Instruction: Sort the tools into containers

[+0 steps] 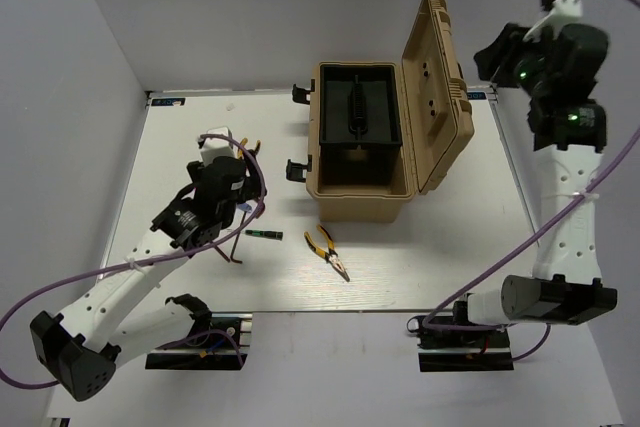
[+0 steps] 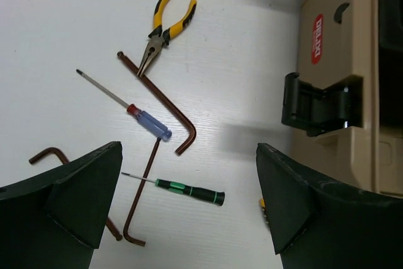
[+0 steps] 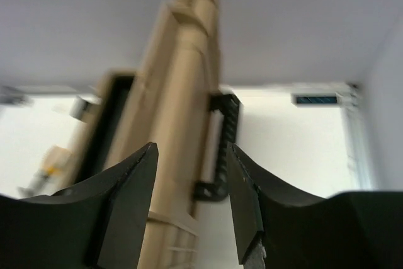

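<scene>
In the left wrist view, yellow-and-black pliers (image 2: 165, 26), a long reddish hex key (image 2: 160, 102), a blue-red screwdriver (image 2: 129, 110), a black-green stick tool (image 2: 189, 191) and two more hex keys (image 2: 141, 200) (image 2: 47, 154) lie on the white table. My left gripper (image 2: 187, 162) hangs open and empty above them, with the stick tool below the gap between its fingers. In the top view, second pliers (image 1: 328, 252) lie in front of the tan toolbox (image 1: 355, 202). My right gripper (image 1: 512, 59) is raised at the back right, open and empty, beside the open lid (image 3: 182, 92).
The toolbox stands open with a black tray (image 1: 357, 112) inside and black latches (image 2: 318, 105) on its left side. Its lid (image 1: 440, 97) tilts to the right, with a black handle (image 3: 220, 149) on its outer face. Grey walls close in the table.
</scene>
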You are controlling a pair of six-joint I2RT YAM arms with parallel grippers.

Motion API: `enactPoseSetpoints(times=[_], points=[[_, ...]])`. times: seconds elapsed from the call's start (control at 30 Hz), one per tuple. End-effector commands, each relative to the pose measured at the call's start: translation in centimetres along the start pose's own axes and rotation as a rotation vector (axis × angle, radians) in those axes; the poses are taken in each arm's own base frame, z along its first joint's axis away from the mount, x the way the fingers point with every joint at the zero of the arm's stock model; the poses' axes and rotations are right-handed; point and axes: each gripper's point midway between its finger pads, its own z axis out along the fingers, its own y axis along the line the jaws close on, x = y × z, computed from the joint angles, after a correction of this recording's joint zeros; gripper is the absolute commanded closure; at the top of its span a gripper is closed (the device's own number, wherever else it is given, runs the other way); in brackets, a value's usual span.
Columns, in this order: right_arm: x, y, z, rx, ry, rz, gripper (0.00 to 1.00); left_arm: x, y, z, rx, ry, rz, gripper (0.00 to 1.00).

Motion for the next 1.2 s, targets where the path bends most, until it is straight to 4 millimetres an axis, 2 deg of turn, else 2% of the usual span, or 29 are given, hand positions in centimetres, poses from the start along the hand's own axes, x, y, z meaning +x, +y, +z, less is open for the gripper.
enactPoseSetpoints(times=[0.0, 0.07, 0.1, 0.13, 0.2, 0.23, 0.33, 0.4, 0.43, 0.53, 0.57, 0.6, 0.63, 0.67, 0.7, 0.73, 0.77, 0.83, 0.87, 0.9, 0.93, 1.0, 1.03, 1.07, 1.17], points=[[-2.0, -2.4, -1.5, 0.231, -0.143, -0.307, 0.46, 1.0, 1.3, -0.3, -0.041, 0.013, -0.023, 0.02], [-1.8, -1.4, -1.8, 0.221, -0.142, -0.336, 0.46, 1.3, 1.4, -0.2, -0.044, 0.019, -0.017, 0.02], [-1.4, 0.1, -1.7, 0.159, -0.133, -0.339, 0.46, 1.5, 1.4, 0.0, -0.048, 0.026, -0.012, 0.02], [-1.3, 2.5, -2.3, 0.045, -0.139, -0.353, 0.46, 1.5, 1.4, 0.0, -0.048, 0.026, -0.012, 0.02], [0.3, 6.3, -2.8, -0.129, -0.099, -0.353, 0.48, 1.9, 1.3, 0.3, -0.055, 0.038, -0.002, 0.02], [0.1, 8.3, -4.0, -0.221, -0.109, -0.359, 0.49, 2.2, 1.3, 0.6, -0.061, 0.048, 0.007, 0.02], [-0.4, 10.7, -5.4, -0.298, -0.115, -0.352, 0.52, 2.5, 1.1, 0.7, -0.057, 0.06, 0.002, 0.02], [-1.6, 11.7, -6.1, -0.331, -0.142, -0.36, 0.52, 2.5, 1.1, 0.7, -0.057, 0.06, 0.002, 0.02], [-0.9, 13.6, -6.7, -0.447, -0.126, -0.365, 0.52, 2.5, 1.1, 0.7, -0.057, 0.06, 0.002, 0.02], [1.4, 17.2, -8.3, -0.69, -0.053, -0.334, 0.52, 2.5, 1.1, 0.7, -0.057, 0.06, 0.002, 0.02], [2.6, 19.2, -10.0, -0.839, -0.008, -0.293, 0.52, 2.5, 1.1, 0.7, -0.057, 0.06, 0.002, 0.02], [4.9, 19.8, -9.9, -0.902, 0.055, -0.266, 0.52, 2.8, 1.2, 0.8, -0.061, 0.066, 0.008, 0.02], [5.8, 21.0, -10.6, -0.965, 0.064, -0.27, 0.52, 2.9, 1.2, 0.8, -0.061, 0.066, 0.008, 0.02], [8.4, 20.6, -9.7, -0.954, 0.129, -0.24, 0.52, 3.2, 1.4, 0.9, -0.065, 0.073, 0.013, 0.02], [9.5, 21.8, -10.1, -0.98, 0.147, -0.25, 0.52, 3.4, 1.5, 0.8, -0.07, 0.08, 0.008, 0.02], [11.9, 22.4, -10.2, -0.988, 0.218, -0.244, 0.53, 3.4, 1.5, 0.8, -0.07, 0.08, 0.008, 0.02], [13.3, 22.3, -9.0, -0.928, 0.226, -0.316, 0.53, 3.9, 1.6, 0.9, -0.075, 0.088, 0.003, 0.02], [16.3, 21.9, -8.2, -0.873, 0.303, -0.375, 0.53, 4.5, 1.9, 0.9, -0.084, 0.102, 0.015, 0.02], [18.0, 23.7, -9.1, -0.926, 0.333, -0.404, 0.53, 4.9, 2.0, 1.0, -0.089, 0.109, 0.01, 0.02], [20.0, 23.3, -8.5, -0.887, 0.383, -0.421, 0.53, 4.8, 2.2, 1.0, -0.098, 0.103, 0.002, 0.02], [21.5, 24.5, -9.3, -0.913, 0.4, -0.481, 0.54, 5.1, 2.5, 1.1, -0.111, 0.103, 0.008, 0.02], [23.8, 23.9, -8.7, -0.856, 0.455, -0.545, 0.54, 5.2, 3.1, 1.0, -0.146, 0.103, -0.011, 0.02], [26.7, 23.9, -9.6, -0.888, 0.52, -0.601, 0.54, 5.5, 3.6, 0.9, -0.168, 0.109, -0.009, 0.01], [28.5, 24.4, -10.6, -0.917, 0.565, -0.631, 0.54, 5.6, 3.8, 0.8, -0.183, 0.108, -0.032, 0.01], [35.2, 23.2, -12.2, -0.907, 0.716, -0.755, 0.53, 5.6, 4.2, 0.8, -0.212, 0.104, -0.053, 0.01]])
